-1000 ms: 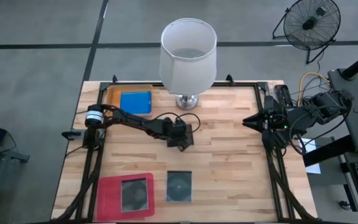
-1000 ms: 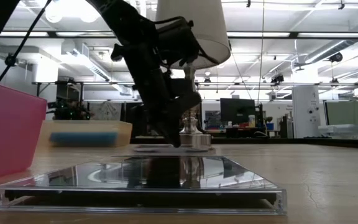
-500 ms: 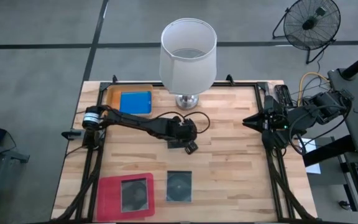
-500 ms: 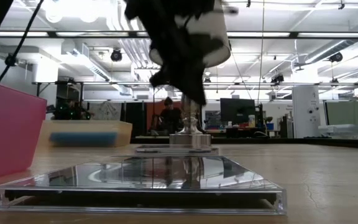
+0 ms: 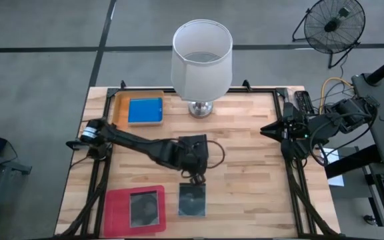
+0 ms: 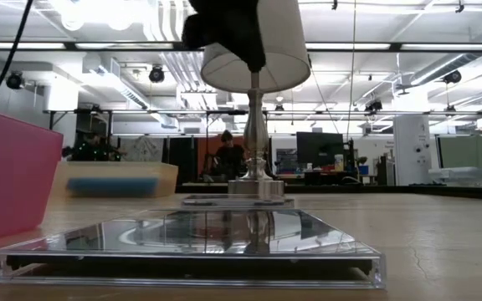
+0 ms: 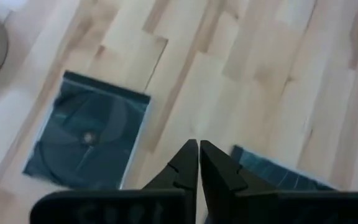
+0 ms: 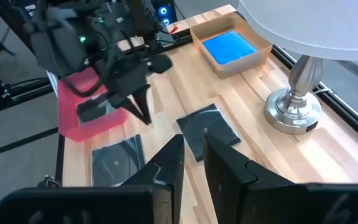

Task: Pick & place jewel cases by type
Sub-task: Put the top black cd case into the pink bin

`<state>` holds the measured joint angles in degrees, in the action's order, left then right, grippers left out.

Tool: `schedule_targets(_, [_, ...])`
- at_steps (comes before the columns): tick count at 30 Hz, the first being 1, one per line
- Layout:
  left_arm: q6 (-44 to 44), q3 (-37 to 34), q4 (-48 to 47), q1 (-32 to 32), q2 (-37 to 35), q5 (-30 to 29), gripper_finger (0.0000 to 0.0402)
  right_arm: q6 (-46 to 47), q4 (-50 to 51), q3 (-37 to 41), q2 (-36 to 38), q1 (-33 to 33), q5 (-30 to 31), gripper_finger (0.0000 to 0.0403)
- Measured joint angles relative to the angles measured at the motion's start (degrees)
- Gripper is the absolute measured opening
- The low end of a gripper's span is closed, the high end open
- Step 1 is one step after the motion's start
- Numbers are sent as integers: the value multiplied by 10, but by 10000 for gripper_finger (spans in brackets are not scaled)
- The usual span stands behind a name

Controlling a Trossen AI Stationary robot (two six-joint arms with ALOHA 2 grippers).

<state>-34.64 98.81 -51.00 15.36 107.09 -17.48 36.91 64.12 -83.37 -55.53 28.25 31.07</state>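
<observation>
One dark see-through jewel case [image 5: 192, 199] lies flat near the table's front edge and fills the low view [image 6: 191, 242]. A second dark case [image 8: 207, 130] lies flat mid-table in front of the lamp's base; my left arm covers it in the high view. A third dark case [image 5: 144, 208] lies in the pink tray [image 5: 115, 200], and a blue case [image 5: 145, 110] lies in the orange tray [image 5: 120, 107]. My left gripper [image 5: 195, 178] hangs shut and empty, high over the wood between the two loose dark cases. My right gripper [image 8: 191, 146] waits raised at the right edge, slightly open and empty.
A table lamp with a white shade [image 5: 202, 57] stands at the far middle, its metal base [image 8: 294, 112] just beyond the mid-table case. Bare wood spreads over the table's right half [image 5: 252, 180]. A person [image 6: 228, 155] sits far off in the room behind.
My left gripper has risen from just over the mid-table case and swung toward the table's near edge, staying shut. In the low view it has climbed to the top of the picture. The cases lie where they were.
</observation>
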Motion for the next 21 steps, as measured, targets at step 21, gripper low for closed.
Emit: schedule_targets(21, [-215,-526,382,-9,-376,-53,0,70,-2,15,-84,0,6,56])
